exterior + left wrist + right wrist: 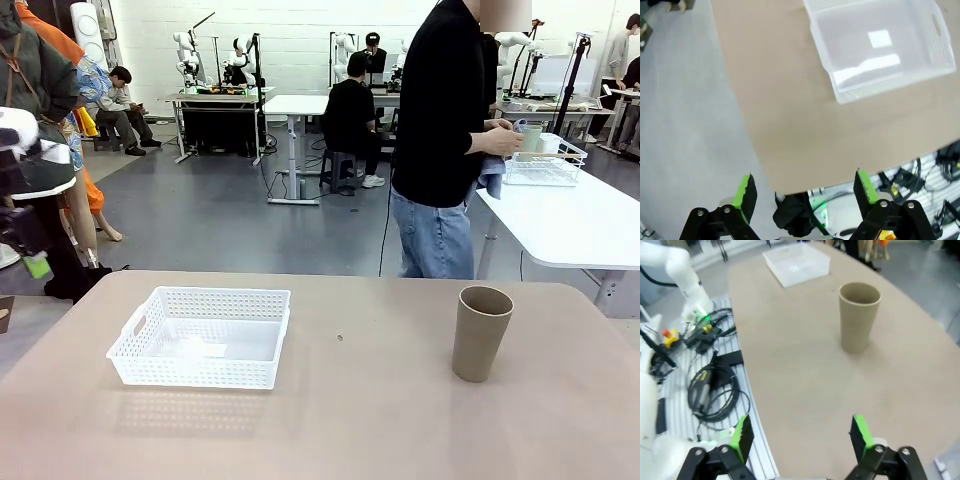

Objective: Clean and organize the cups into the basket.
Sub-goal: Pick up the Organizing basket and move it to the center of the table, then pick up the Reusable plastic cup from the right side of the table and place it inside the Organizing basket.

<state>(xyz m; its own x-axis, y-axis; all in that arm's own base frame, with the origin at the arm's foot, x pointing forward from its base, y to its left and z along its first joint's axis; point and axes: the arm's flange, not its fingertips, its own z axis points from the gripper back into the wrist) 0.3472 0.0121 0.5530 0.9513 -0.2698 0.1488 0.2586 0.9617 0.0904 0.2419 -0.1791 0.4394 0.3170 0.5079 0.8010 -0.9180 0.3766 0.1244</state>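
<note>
**Front view.** The tan cup [481, 333] stands on the right half of the beige table [350, 430], and the white basket [190, 373] lies on the left half, well apart from it. The cup is upright, its long axis vertical and its mouth facing up. The basket sits flat with its opening upward. Its longer side runs left to right, and a slot handle shows at its left end. At the far side a person's hand [498, 140] holds a pale cup [531, 136] over a white side table [580, 225].

**Right wrist view.** The right gripper [801, 432] hangs over the table's near edge with its jaws spread wide and nothing between them. The tan cup [859, 316] stands well ahead of it, untouched, and the basket [807, 276] lies farther off.

**Left wrist view.** The left gripper [805, 187] is likewise fully spread and empty, poised above the table's edge. The basket [890, 85] is well apart from its fingertips.
</note>
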